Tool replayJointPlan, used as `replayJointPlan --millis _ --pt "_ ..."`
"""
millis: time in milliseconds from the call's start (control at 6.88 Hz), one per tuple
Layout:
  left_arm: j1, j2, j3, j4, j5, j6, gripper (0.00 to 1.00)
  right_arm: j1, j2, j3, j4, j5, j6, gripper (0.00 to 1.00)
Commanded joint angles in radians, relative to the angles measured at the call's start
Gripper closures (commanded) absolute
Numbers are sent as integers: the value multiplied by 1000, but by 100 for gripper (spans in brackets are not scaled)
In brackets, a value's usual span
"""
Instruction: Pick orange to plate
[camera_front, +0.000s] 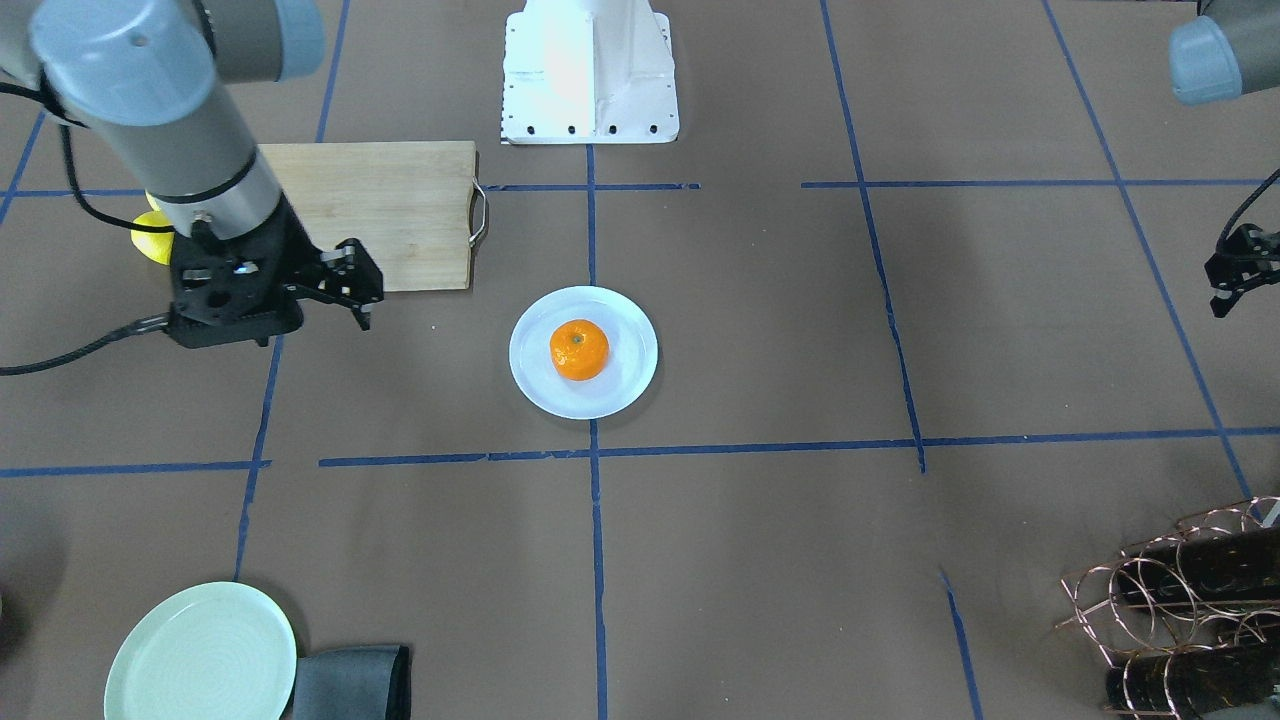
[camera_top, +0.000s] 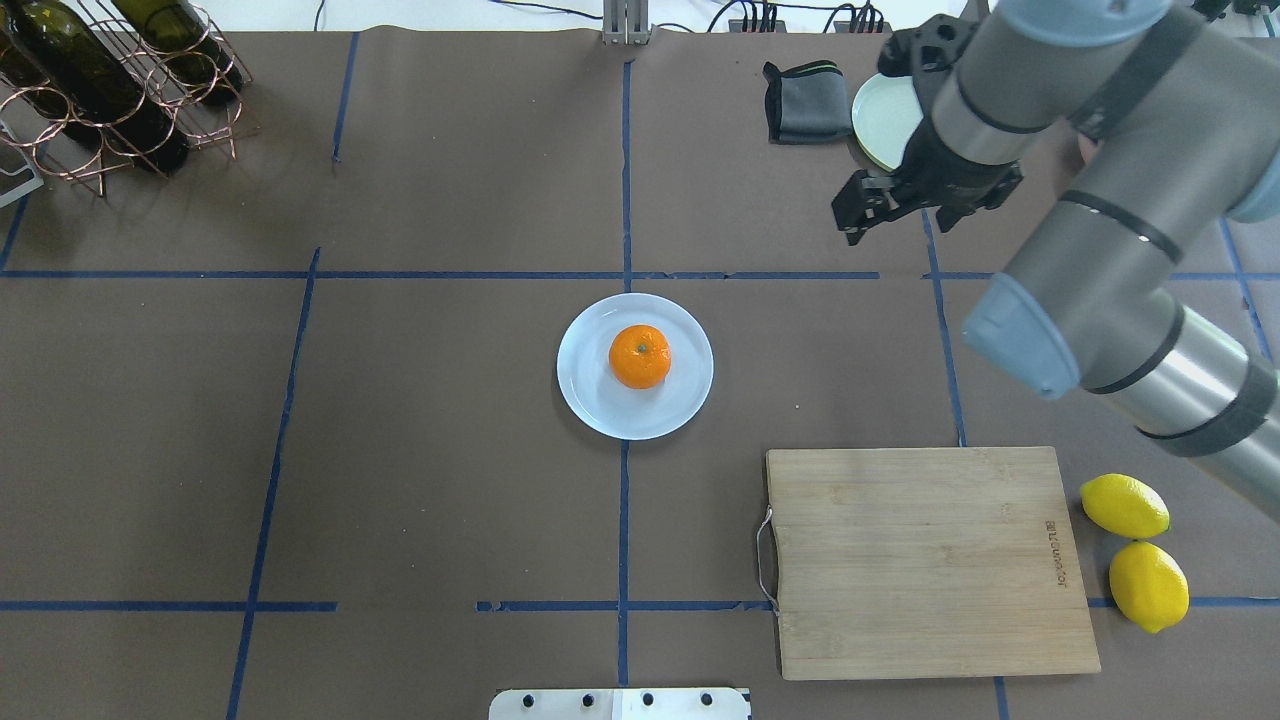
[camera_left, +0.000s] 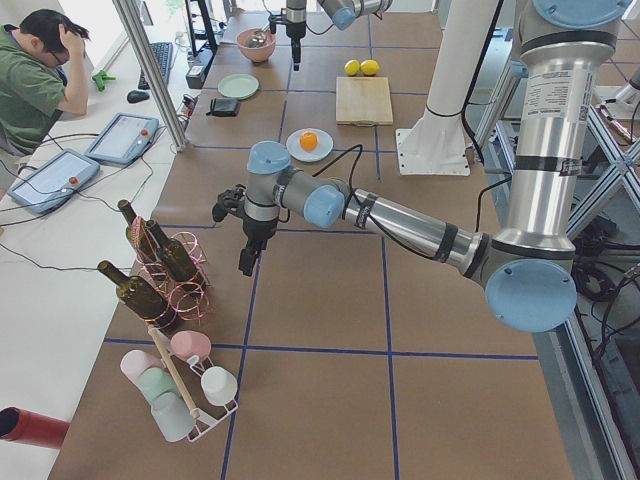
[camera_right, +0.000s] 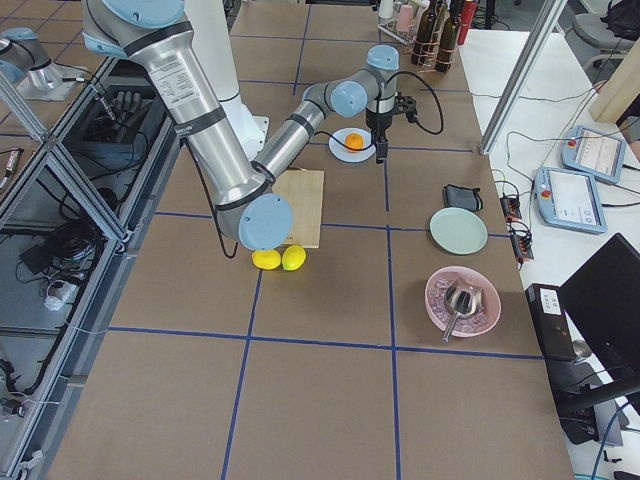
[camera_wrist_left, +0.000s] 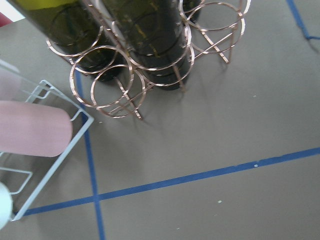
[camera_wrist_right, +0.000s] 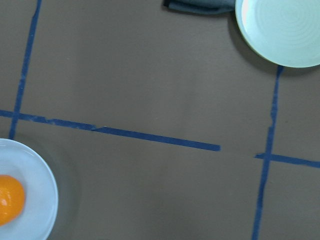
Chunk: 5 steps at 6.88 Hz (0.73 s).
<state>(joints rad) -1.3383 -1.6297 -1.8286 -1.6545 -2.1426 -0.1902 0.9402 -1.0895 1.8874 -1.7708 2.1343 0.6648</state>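
The orange (camera_front: 579, 349) sits stem up in the middle of the pale bluish-white plate (camera_front: 628, 381) at the table's centre; the overhead view shows the same orange (camera_top: 640, 356) on the plate (camera_top: 590, 395). My right gripper (camera_top: 862, 222) hangs open and empty above bare table, well away from the plate toward the far right. In the front-facing view this right gripper (camera_front: 365, 300) is left of the plate, by the board's corner. My left gripper (camera_front: 1218, 298) shows at the frame's right edge, fingers apart, holding nothing.
A wooden cutting board (camera_top: 925, 560) lies near the robot with two lemons (camera_top: 1125, 505) beside it. A pale green plate (camera_top: 885, 120) and a dark folded cloth (camera_top: 805, 100) lie at the far right. A copper wine rack with bottles (camera_top: 110, 90) stands at the far left.
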Motion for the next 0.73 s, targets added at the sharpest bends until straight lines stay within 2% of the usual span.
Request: replayJointPlan --millis 0,145,291,581 --pt "-119 4 102 35 -176 183 0 191 -163 19 4 157 -242 0" --pt "-169 5 159 36 -178 287 0 274 -247 16 2 182 -402 0" --pt "-249 16 208 35 -180 314 0 335 -313 12 2 190 -519 0" --pt "-269 53 213 38 -177 377 0 431 -403 -20 2 190 -710 0"
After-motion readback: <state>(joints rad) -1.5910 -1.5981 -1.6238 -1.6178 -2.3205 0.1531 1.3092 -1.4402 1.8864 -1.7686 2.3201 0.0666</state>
